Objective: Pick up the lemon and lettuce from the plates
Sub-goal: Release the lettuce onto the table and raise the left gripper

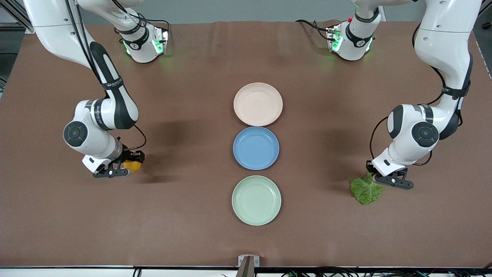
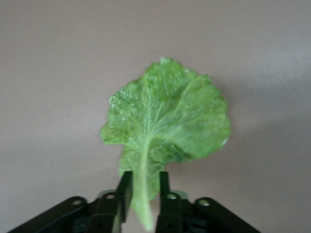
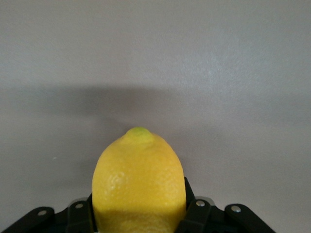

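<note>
All three plates, pale beige-pink (image 1: pixel 258 104), blue and mint green (image 1: pixel 256 200), sit bare, so you're nearly done. Your right gripper (image 1: pixel 122 167) clamps the yellow oval lemon (image 1: pixel 133 166) at nine o'clock; your left gripper (image 1: pixel 387 179), fingers parted, straddles the crinkly green lettuce leaf's (image 1: pixel 366 190) stem at three o'clock.

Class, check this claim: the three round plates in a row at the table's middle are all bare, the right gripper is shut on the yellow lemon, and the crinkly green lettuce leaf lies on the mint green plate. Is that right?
One detail is wrong. The crinkly green lettuce leaf is not on the pale mint green plate; it is at the left gripper, toward the left arm's end of the table, as the front view shows. The rest stands: all plates bare, right gripper shut on the oval yellow lemon.
</note>
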